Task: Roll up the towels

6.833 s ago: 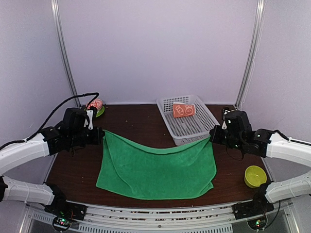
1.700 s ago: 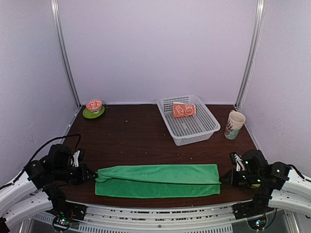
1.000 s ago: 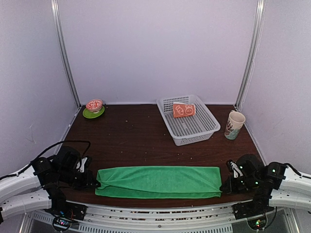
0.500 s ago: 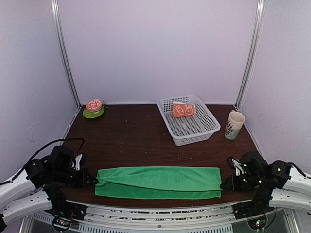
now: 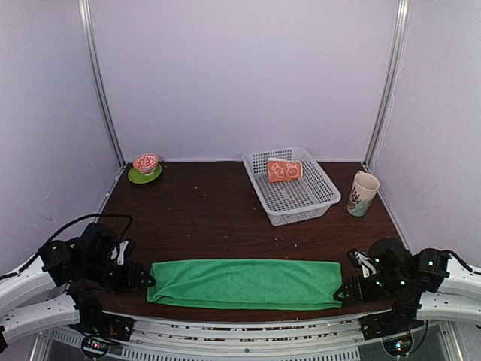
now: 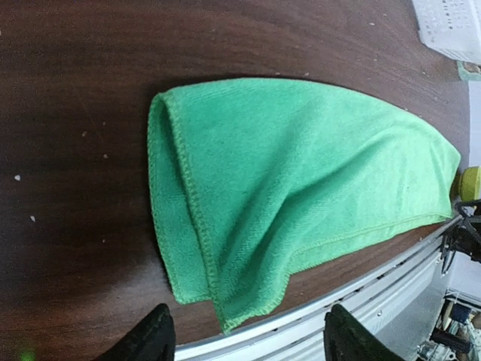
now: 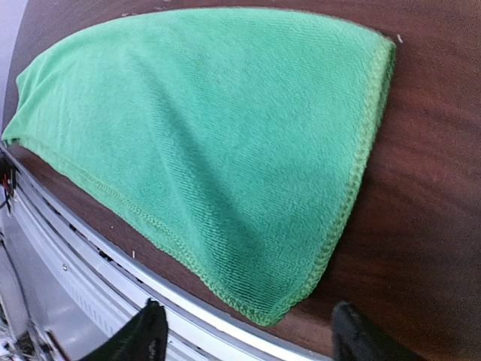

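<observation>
While both arms are reaching low over the near edge of the table (image 5: 210, 218), the green towel (image 5: 244, 283) is lying folded into 1 long strip between the 2 grippers. The left gripper (image 5: 143, 278) is sitting at the strip's left end, its fingers (image 6: 154, 335) standing wide apart with the towel's corner lying just ahead of them, ungripped. The right gripper (image 5: 344, 292) is hovering at the opposite end, its fingers (image 7: 150, 331) likewise spread wide and holding nothing. Far ahead of the right gripper, the orange towel (image 5: 284, 171) is resting rolled inside the white basket (image 5: 299, 213).
</observation>
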`<state>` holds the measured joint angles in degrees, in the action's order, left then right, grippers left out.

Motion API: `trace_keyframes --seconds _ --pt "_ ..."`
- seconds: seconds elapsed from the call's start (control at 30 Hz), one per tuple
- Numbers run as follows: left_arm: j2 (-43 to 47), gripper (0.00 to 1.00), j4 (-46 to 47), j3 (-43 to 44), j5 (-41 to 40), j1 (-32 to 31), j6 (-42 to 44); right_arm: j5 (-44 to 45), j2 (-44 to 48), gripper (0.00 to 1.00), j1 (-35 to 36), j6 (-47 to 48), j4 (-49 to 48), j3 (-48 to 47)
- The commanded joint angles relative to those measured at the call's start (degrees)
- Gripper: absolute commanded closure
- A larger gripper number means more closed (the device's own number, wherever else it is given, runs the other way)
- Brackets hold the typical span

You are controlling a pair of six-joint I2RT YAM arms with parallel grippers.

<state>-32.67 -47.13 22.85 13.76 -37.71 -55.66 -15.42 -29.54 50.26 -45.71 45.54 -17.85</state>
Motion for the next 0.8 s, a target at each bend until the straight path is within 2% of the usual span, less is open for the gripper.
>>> trace_keyframes --seconds 0.0,0.07,0.1,0.23,0.3,0.37,0.4,0.43,0.5,0.63,0.77 --pt "1.79 0.2 -3.82 7.56 -3.6 -0.25 1.81 2.13 1.47 0.1 0.37 0.34 1.36 -5.2" --pt "0.76 0.11 -5.21 12.42 -4.77 -0.25 3.47 5.51 0.54 0.05 0.37 0.42 2.09 -8.57" --pt "-0.38 0.09 -5.36 14.37 -4.87 -0.25 4.73 8.08 -0.4 0.05 0.28 0.38 2.39 -10.46" --pt "-9.49 0.12 -3.45 22.08 -5.6 -0.25 10.23 15.17 -7.33 0.11 -0.25 -0.15 -2.61 -14.11" --pt "-15.68 0.22 1.27 23.37 -3.98 -0.25 11.56 16.12 -13.16 0.24 -0.73 -1.15 -7.27 -13.98" --pt "-23.86 0.36 8.66 23.33 0.43 -0.37 12.03 16.02 -19.46 0.43 -0.78 -1.98 -12.14 -13.76" --pt "-26.77 0.46 12.73 22.78 2.59 -0.66 11.63 16.57 -22.05 0.48 -0.78 -2.63 -13.99 -13.53" --pt "-29.78 0.51 15.95 22.35 3.91 -1.04 11.06 16.97 -24.58 0.51 -0.83 -3.2 -15.93 -13.26" --pt "-34.59 0.59 21.54 21.92 5.04 -2.32 10.84 17.45 -28.98 0.56 -0.85 -4.68 -19.99 -12.35" --pt "-44.15 0.64 28.91 22.07 8.17 -3.66 11.02 17.66 -36.76 0.58 -1.37 -5.44 -24.17 -12.13" --pt "-53.6 0.74 30.68 23.58 9.46 -4.13 12.82 17.52 -45.15 0.61 -3.24 -5.09 -24.06 -13.21"
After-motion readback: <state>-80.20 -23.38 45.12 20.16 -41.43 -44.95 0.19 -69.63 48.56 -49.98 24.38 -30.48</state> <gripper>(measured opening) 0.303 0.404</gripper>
